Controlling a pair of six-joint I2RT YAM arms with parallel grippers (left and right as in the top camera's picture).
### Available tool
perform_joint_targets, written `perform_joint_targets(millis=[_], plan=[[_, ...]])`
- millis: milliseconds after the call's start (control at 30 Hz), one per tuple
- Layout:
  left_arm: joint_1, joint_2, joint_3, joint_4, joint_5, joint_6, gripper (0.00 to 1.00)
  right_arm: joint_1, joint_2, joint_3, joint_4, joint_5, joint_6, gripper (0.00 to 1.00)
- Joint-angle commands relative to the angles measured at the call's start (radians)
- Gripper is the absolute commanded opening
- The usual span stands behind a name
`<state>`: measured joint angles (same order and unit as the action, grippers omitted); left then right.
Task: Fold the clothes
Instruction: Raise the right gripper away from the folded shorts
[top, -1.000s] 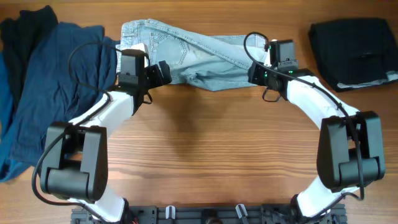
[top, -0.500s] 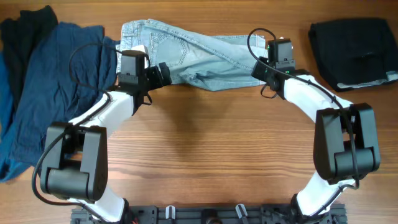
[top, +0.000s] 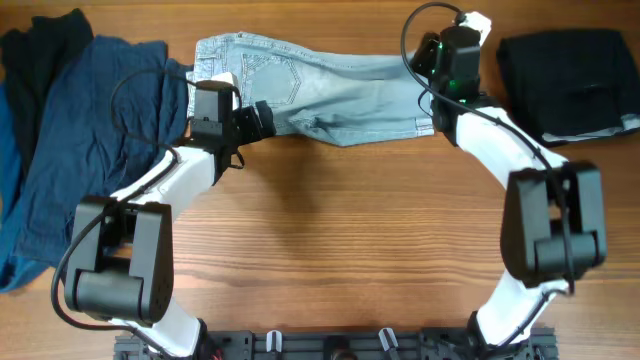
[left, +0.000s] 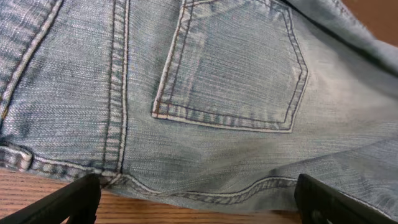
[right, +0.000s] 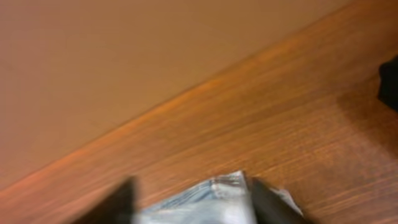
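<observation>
The clothes in play are pale denim shorts, lying spread along the far side of the table. My left gripper is open at their near edge. In the left wrist view its fingers stand wide apart, a back pocket ahead of them and the curved seam between them. My right gripper is at the shorts' far right corner. In the blurred right wrist view a denim hem corner lies between the parted fingers of the right gripper.
A dark navy garment is heaped at the left, with a black one behind it. A folded black garment lies at the far right, its edge showing. Bare wooden table fills the near half.
My right gripper moved right and toward the far edge, drawing the shorts' right leg out flat, and its fingers have parted. The left arm has not moved.
</observation>
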<state>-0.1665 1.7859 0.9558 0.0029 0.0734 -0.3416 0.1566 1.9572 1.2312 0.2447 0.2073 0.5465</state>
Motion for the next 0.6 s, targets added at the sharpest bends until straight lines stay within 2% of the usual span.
perform_joint_targets(millis=[0, 100, 267, 333, 400, 500, 567], plan=[[-0.002, 0.002, 0.01, 0.003, 0.004, 0.021, 1.0, -0.001, 0.077, 0.009, -0.014, 0.045, 0.014, 0.99], [-0.002, 0.002, 0.01, -0.005, 0.005, 0.02, 0.99, -0.017, 0.011, 0.009, -0.116, -0.013, 0.002, 1.0], [-0.002, 0.002, 0.01, -0.026, 0.005, 0.02, 1.0, -0.075, -0.154, 0.009, -0.441, -0.226, -0.038, 1.0], [-0.002, 0.002, 0.01, -0.027, 0.005, 0.021, 1.0, -0.076, -0.155, 0.008, -0.478, -0.291, -0.081, 1.0], [-0.002, 0.002, 0.01, -0.027, 0.005, 0.021, 1.0, -0.076, -0.153, 0.006, -0.439, -0.37, -0.072, 0.99], [-0.002, 0.002, 0.01, -0.027, 0.005, 0.02, 1.0, -0.076, -0.13, 0.006, -0.371, -0.339, 0.005, 0.8], [-0.002, 0.002, 0.01, -0.027, 0.005, 0.02, 1.0, -0.076, -0.088, 0.007, -0.364, -0.314, 0.1, 0.77]])
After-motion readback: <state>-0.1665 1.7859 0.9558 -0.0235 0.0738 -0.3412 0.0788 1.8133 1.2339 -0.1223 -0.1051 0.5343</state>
